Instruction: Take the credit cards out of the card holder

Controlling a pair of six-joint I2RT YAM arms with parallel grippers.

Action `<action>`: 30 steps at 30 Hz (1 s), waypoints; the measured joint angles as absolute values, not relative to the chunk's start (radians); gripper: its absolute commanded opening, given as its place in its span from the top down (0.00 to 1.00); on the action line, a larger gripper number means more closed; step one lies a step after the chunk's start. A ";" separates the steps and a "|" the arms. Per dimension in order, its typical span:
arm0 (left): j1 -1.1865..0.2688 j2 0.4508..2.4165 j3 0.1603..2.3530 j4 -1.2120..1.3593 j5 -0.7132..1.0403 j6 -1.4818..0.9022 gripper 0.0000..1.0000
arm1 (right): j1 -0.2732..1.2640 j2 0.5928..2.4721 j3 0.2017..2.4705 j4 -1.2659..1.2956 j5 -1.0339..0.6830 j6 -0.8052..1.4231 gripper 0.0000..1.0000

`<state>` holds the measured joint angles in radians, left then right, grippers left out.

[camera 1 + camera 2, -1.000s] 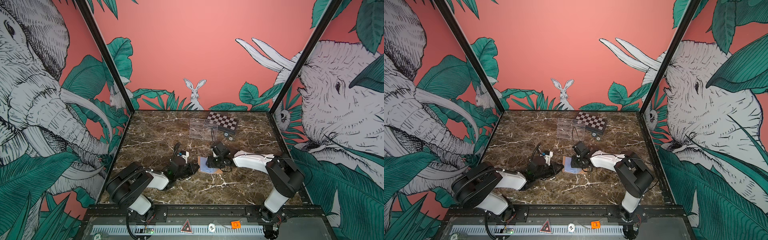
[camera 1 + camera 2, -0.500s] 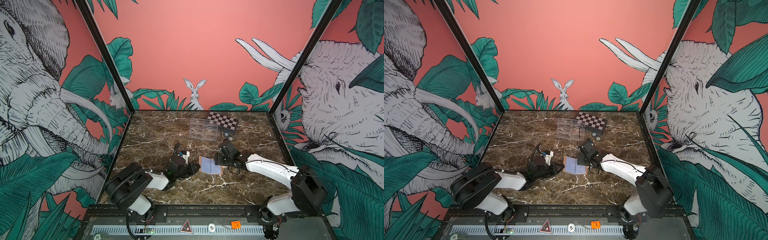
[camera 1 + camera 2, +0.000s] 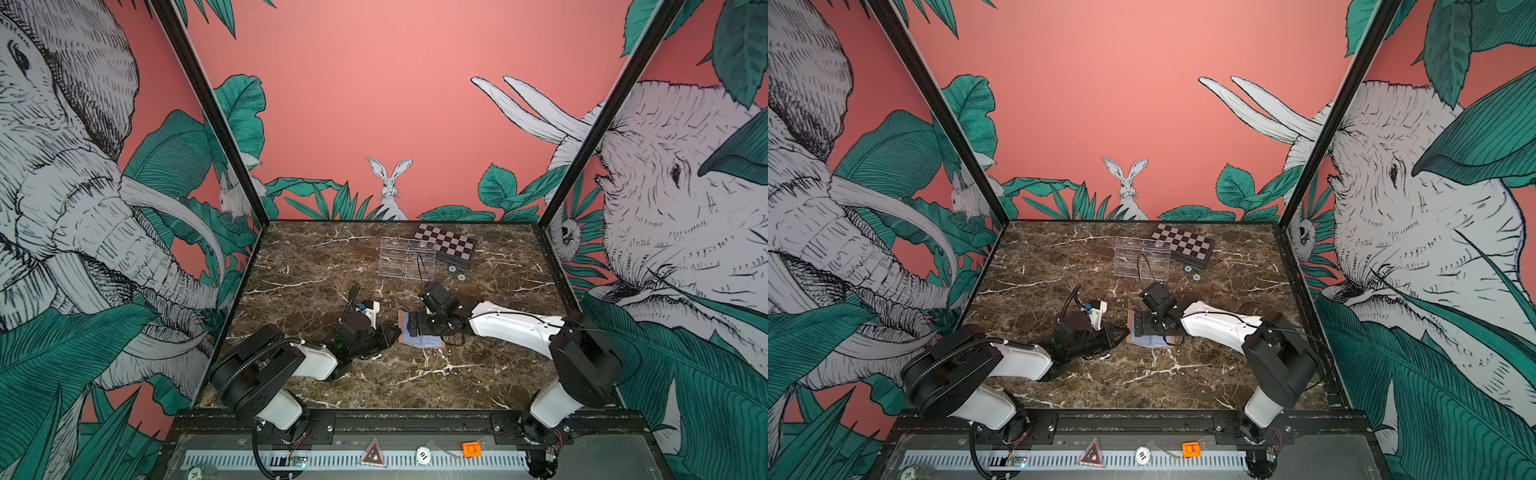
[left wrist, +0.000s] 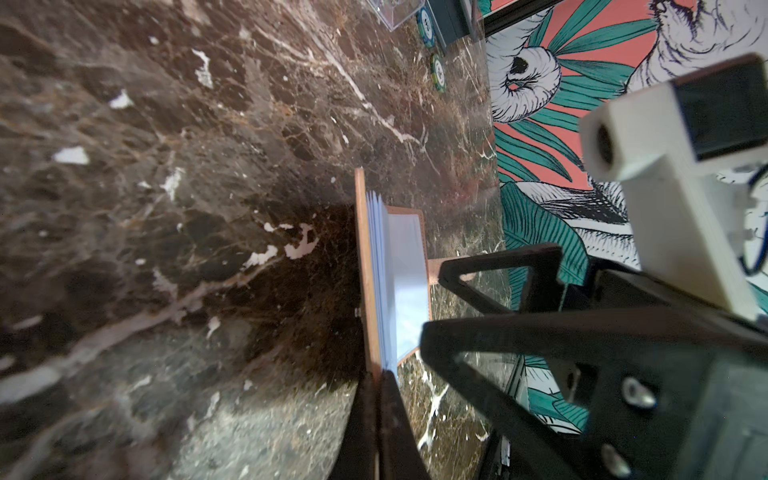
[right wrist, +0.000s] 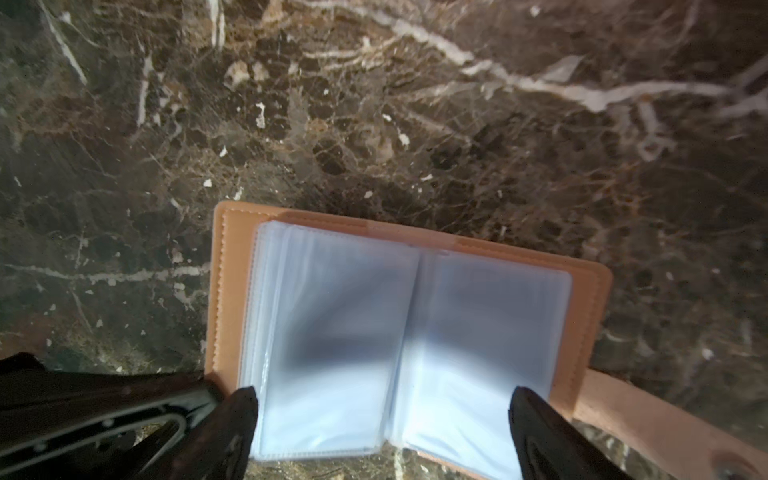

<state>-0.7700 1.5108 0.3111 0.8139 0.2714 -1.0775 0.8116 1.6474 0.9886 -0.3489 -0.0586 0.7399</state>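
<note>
Right tool [image 5: 384, 405] hovers over the open card holder [image 5: 478, 332], jaws spread wide, nothing held, one on each side of the fold [image 5: 415, 299]. With the far wall as 12: fold runs roughly 12–6, covers lie toward 9 and 3, strap tab [image 5: 648, 419] near 4. Left tool [image 4: 376, 380] shut, pinching the 9 o'clock cover edge. Credit cards: can't make any out in the pale sleeves [image 5: 324, 332]. Marble worktop [image 5: 374, 124] bare nearby; clear acrylic tray [image 3: 405, 257], checkered box [image 3: 446, 245] well apart at 12.
</note>
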 measured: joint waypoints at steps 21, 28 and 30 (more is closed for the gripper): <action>-0.772 1.511 0.302 0.814 0.268 -1.077 1.00 | 0.819 1.678 0.992 -0.309 -0.099 0.733 0.07; -0.772 1.511 0.302 0.813 0.268 -1.077 1.00 | 0.822 1.688 0.992 -0.310 -0.097 0.733 0.12; -0.772 1.512 0.301 0.813 0.267 -1.077 1.00 | 0.822 1.691 0.992 -0.312 -0.094 0.733 0.14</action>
